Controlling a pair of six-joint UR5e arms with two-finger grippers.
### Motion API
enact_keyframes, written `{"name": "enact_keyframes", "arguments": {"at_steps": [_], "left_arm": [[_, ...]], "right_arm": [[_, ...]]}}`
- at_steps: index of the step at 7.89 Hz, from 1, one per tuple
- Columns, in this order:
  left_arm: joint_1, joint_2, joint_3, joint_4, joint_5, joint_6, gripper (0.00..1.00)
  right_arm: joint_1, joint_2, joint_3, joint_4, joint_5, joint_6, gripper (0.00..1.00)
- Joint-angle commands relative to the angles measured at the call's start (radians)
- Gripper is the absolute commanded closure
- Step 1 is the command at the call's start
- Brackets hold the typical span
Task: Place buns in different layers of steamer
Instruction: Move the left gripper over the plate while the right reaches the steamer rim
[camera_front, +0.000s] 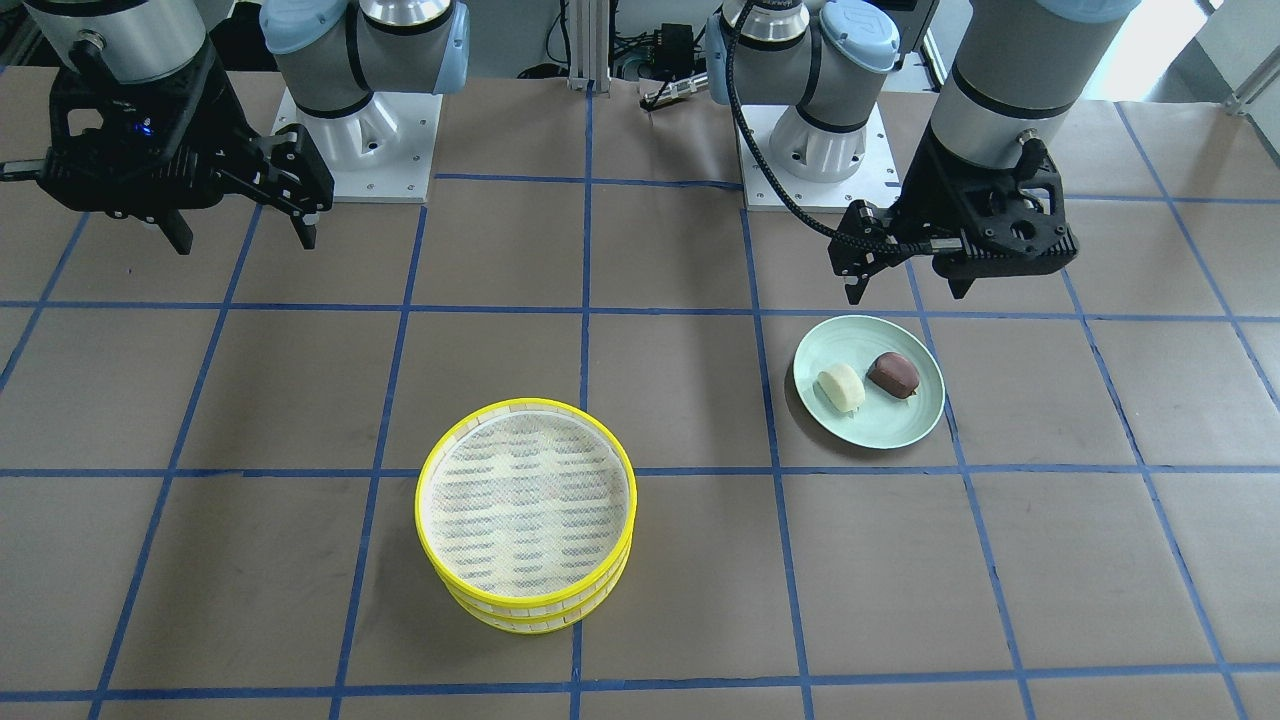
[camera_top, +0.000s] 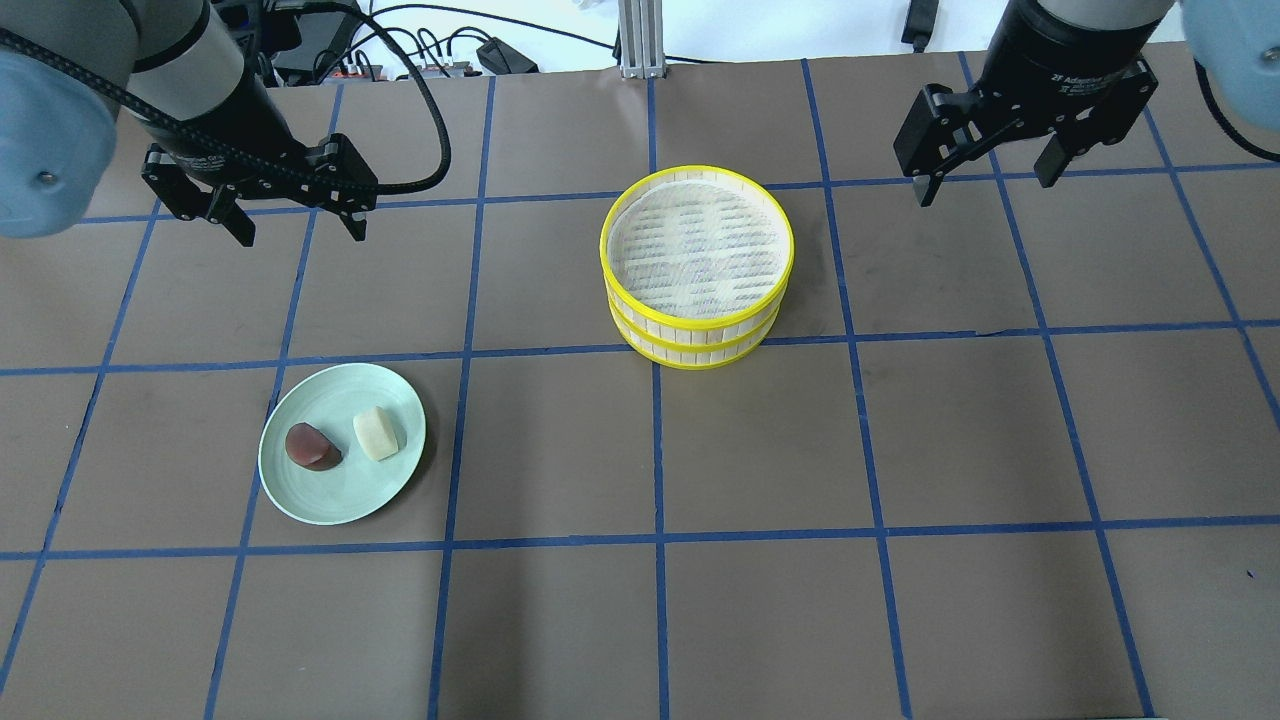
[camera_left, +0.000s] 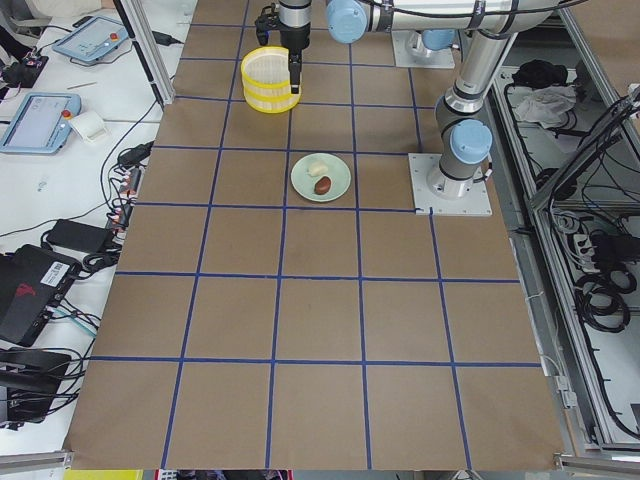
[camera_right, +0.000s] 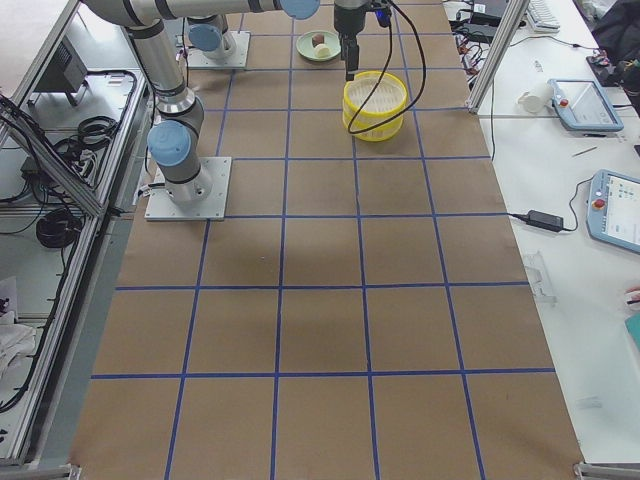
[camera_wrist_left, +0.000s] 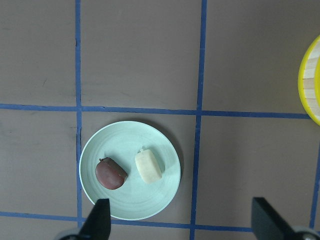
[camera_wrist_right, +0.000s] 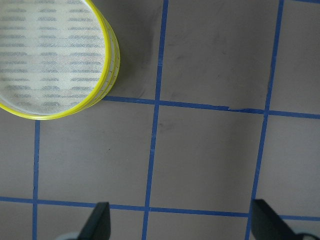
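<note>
The cream-white bun (camera_top: 379, 434) and the dark reddish-brown bun (camera_top: 311, 446) lie side by side on a mint-green plate (camera_top: 340, 496); they also show in the front view as cream bun (camera_front: 841, 387) and brown bun (camera_front: 893, 373), and in the left wrist view as cream bun (camera_wrist_left: 148, 166) and brown bun (camera_wrist_left: 111, 174). The two steamer layers (camera_top: 697, 265) stand stacked, yellow-rimmed, the top one empty (camera_front: 525, 515). My left gripper (camera_top: 298, 226) is open and empty, high above the table beyond the plate. My right gripper (camera_top: 988, 176) is open and empty, to the right of the steamer.
The table is covered in brown paper with a blue tape grid. The arm bases (camera_front: 360, 140) stand on white plates at the robot's side. Tablets and cables (camera_left: 60, 105) lie beside the table's far side.
</note>
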Motion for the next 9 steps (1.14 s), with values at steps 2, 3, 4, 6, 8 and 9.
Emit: {"name": "enact_keyframes", "arguments": {"at_steps": [2,3,4,6,8,9], "left_arm": [[0.033,0.001,0.000,-0.036,0.002,0.008,0.00],[0.087,-0.015,-0.002,-0.036,0.001,0.012,0.00],[0.118,-0.037,-0.024,-0.037,-0.003,0.015,0.00],[0.120,-0.074,-0.138,0.048,-0.012,-0.008,0.00],[0.120,-0.122,-0.166,0.041,-0.001,-0.030,0.00],[0.121,-0.149,-0.178,0.027,-0.003,-0.087,0.00]], "right_arm": [[0.000,0.003,0.000,-0.004,0.000,-0.002,0.00],[0.006,0.009,0.005,-0.021,0.002,0.010,0.00],[0.017,0.034,0.009,-0.088,0.002,0.027,0.00],[0.061,0.127,0.009,-0.211,0.002,0.071,0.00],[0.096,0.231,0.015,-0.328,0.002,0.156,0.00],[0.125,0.282,0.017,-0.390,0.002,0.200,0.00]]}}
